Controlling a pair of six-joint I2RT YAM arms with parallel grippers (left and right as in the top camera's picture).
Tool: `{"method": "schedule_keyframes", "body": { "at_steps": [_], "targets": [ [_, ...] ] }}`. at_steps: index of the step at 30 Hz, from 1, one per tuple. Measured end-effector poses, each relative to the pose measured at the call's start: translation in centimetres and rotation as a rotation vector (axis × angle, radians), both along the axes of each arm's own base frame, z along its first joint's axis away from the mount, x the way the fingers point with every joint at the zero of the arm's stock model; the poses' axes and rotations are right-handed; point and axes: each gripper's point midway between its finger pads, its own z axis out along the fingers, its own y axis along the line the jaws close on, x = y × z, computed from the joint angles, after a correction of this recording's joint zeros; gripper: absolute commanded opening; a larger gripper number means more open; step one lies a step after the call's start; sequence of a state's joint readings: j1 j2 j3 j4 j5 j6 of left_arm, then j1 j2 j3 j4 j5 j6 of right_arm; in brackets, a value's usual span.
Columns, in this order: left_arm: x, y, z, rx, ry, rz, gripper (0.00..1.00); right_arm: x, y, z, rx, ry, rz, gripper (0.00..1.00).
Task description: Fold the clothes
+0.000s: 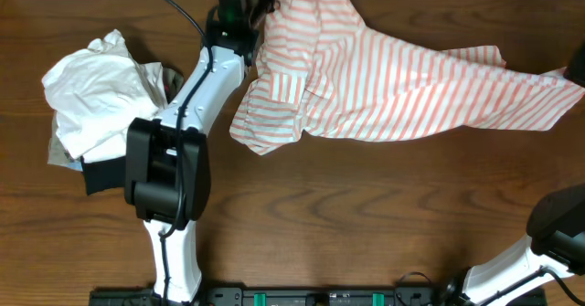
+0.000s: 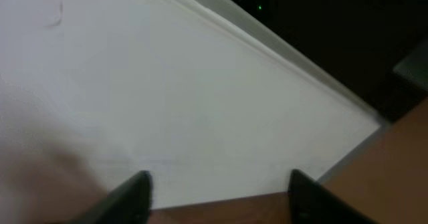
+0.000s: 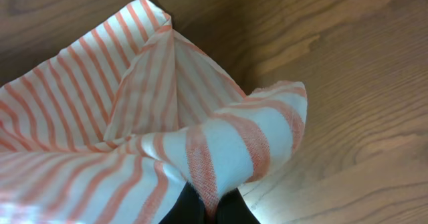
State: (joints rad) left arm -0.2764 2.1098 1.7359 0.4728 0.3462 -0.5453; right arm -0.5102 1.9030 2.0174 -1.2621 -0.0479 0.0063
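Soft, rumpled salmon-striped shirt [image 1: 393, 78] on grained wood table [image 1: 366, 215] — right jaws pinch its woven edge, left jaws parted.

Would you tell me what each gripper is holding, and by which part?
The right gripper pinches a folded edge of the striped shirt; the left gripper stands open, holding nothing.

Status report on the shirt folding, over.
Left gripper open, empty. Right gripper shut on the soft white salmon-striped shirt, sprawled unfolded. Crumpled plain white garment lies apart, leftward.
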Motion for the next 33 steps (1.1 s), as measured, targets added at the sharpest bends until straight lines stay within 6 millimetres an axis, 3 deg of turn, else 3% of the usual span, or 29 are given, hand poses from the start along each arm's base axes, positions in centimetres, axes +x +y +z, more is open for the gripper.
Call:
{"method": "schedule_keyframes", "body": {
  "at_steps": [2,5,6,10,13,16,20,28,33],
  "targets": [
    [-0.3,-0.2,-0.9,0.011,0.067,-0.019,0.86,0.0,0.0,0.0,0.001,0.002,0.0,0.01],
    [-1.6,-0.5,-5.5,0.061,0.264,-0.079,0.89,-0.1,0.0,-0.1,0.002,0.003,0.0,0.01],
    [-2.7,-0.5,-8.2,0.091,0.376,-0.11,0.89,-0.1,0.0,-0.1,0.002,0.003,0.0,0.01],
    [-7.0,0.0,-14.8,0.18,0.677,-0.181,0.89,0.0,0.0,0.0,0.001,0.002,0.0,0.01],
    [-10.6,0.9,-18.1,0.268,0.847,-0.222,0.89,0.0,0.0,0.0,0.0,0.0,0.0,0.01],
    [-12.9,1.9,-20.1,0.353,0.941,-0.229,0.92,0.0,0.0,0.0,0.0,0.0,0.0,0.01],
    [-14.2,2.7,-21.5,0.402,0.995,-0.226,0.94,0.0,0.0,0.0,0.0,0.0,0.0,0.01],
    [-14.4,4.4,-23.2,0.502,1.016,-0.145,0.99,-0.1,0.0,-0.1,0.001,0.003,0.0,0.01],
    [-15.2,3.7,-24.7,0.536,1.016,-0.151,1.0,-0.1,0.0,-0.1,0.001,0.003,0.0,0.01]
  ]
}}
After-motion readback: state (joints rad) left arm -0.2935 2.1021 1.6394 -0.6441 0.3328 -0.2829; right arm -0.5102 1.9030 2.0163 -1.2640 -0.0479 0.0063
